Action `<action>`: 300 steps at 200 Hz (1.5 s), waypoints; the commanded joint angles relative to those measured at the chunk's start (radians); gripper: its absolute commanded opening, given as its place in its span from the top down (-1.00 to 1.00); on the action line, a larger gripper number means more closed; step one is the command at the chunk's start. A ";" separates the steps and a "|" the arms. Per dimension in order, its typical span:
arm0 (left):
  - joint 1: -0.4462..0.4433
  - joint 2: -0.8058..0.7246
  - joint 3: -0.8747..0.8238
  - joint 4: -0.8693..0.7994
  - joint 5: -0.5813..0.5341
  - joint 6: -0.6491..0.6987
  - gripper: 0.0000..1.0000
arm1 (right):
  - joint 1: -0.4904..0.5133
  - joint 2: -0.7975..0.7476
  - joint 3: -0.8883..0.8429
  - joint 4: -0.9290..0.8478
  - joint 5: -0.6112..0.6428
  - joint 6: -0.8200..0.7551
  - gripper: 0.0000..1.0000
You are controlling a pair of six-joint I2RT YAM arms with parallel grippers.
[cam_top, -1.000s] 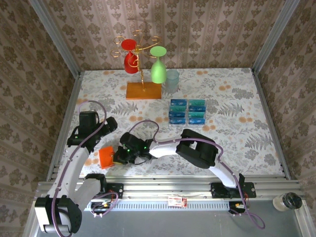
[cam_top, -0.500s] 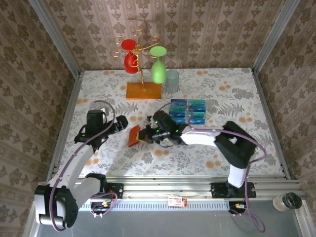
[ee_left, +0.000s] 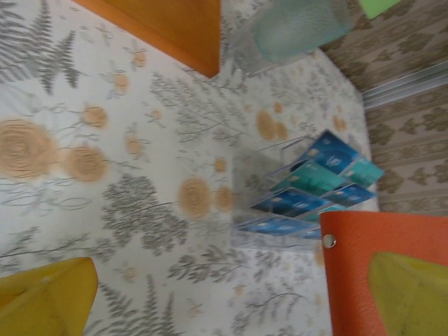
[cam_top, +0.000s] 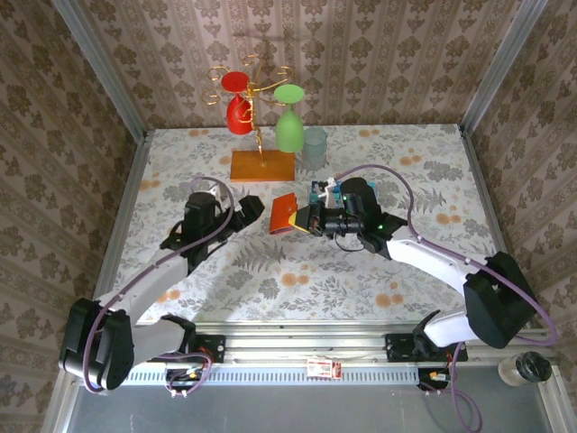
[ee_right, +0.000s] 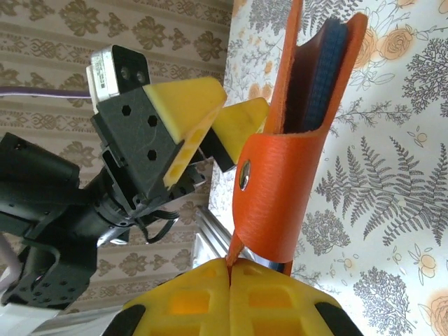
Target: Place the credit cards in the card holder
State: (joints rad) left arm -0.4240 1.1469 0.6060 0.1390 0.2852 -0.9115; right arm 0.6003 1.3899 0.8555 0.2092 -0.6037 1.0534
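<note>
Right gripper (ee_right: 229, 276) has its jaws pressed together on the lower edge of the wallet (ee_right: 280, 175), pinching the orange flap btwn its yellow fingers (ee_right: 175, 301). The wallet hangs half open. Its snap stud faces the right wrist cam, and grey-blue pockets (ee_right: 327, 56) show inside the fold. From the top cam the wallet is mid-table, btwn the two grippers and just left of the clear rack (ee_left: 245, 178). It looks lifted off the tablecloth (cam_top: 433, 262), though height is hard to judge from above.

Left gripper (cam_top: 250, 208) points at the wallet from the left w/ jaws wide apart. In the left wrist cam one yellow finger (ee_left: 45, 297) is at bottom left. The other overlaps the wallet's orange face at bottom right; can't tell if it touches.

The cards (ee_left: 301, 185), blue & teal, stand tilted in the rack's slots in approx two rows, beyond the wallet. In the top cam the right arm covers part of the rack.

At the back of the table is a wire stand on an orange base (cam_top: 261, 166), w/ a red glass (cam_top: 237, 108) and a green glass (cam_top: 288, 126) hanging upside down. A clear cup (cam_top: 314, 149) sits just right of the base.
</note>
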 commanded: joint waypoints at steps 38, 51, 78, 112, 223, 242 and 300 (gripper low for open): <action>-0.074 0.083 0.038 0.245 0.029 -0.172 -0.97 | -0.022 -0.041 -0.042 0.129 -0.090 0.066 1.00; -0.085 0.103 0.023 0.302 0.031 -0.209 -0.92 | -0.024 -0.041 -0.049 0.153 -0.091 0.082 1.00; -0.105 0.142 -0.012 0.423 0.035 -0.278 -0.80 | -0.023 -0.041 -0.065 0.180 -0.089 0.101 1.00; -0.133 0.177 -0.034 0.531 0.032 -0.339 -0.72 | -0.022 -0.039 -0.092 0.226 -0.089 0.130 1.00; -0.158 0.249 -0.041 0.672 0.069 -0.391 -0.04 | -0.022 -0.041 -0.136 0.248 -0.067 0.137 1.00; -0.160 0.255 -0.043 0.681 0.069 -0.393 0.03 | -0.023 -0.040 -0.136 0.248 -0.067 0.134 1.00; -0.163 0.258 -0.056 0.695 0.067 -0.395 0.27 | -0.029 -0.028 -0.142 0.248 -0.060 0.131 1.00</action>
State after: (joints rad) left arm -0.5766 1.3998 0.5636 0.7734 0.3302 -1.3029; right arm 0.5797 1.3735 0.7296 0.4232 -0.6628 1.1854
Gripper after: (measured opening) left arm 0.386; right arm 0.044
